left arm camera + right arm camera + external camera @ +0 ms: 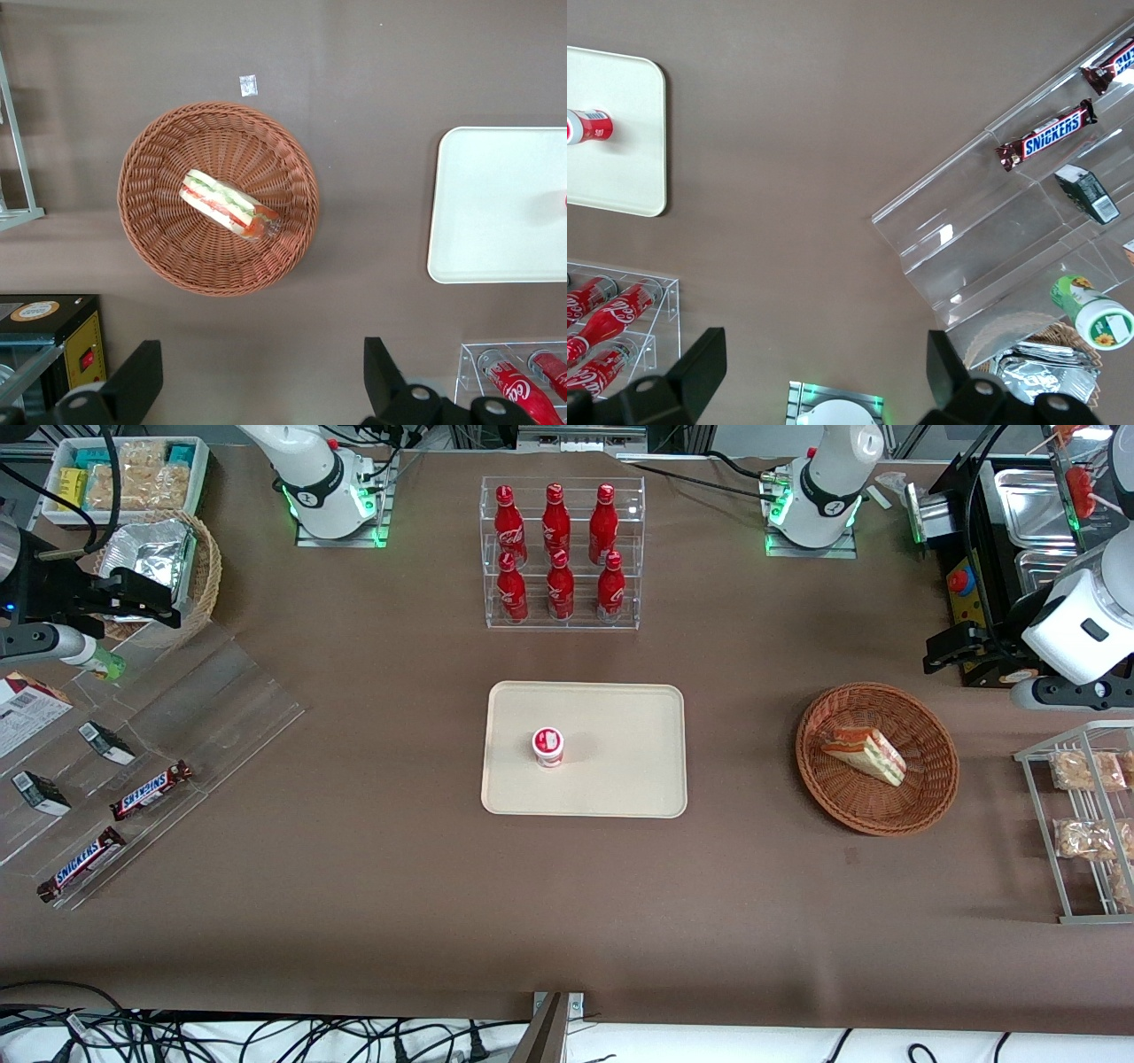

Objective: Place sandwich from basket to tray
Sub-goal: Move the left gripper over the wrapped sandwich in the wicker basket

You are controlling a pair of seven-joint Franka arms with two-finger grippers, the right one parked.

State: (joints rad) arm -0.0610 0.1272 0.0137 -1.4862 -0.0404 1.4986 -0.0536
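Triangular white-bread sandwich [864, 754] with red, green and pale layers is sitting in the round reddish-brown woven wicker basket [926, 793], nowhere near the tray yet.

The left arm's gripper [261, 376] hangs high above the brown table [354, 886] with its fingers [137, 376] spread wide and nothing between them, up over the basket's edge farther from the front camera. The flat cream-beige rectangular plastic tray [620, 762] lies well apart from the basket, toward the parked arm's end, with a small red-and-white cup [547, 746] standing on it. A clear rack of red cola bottles [558, 549] stands farther from the front camera than the tray.
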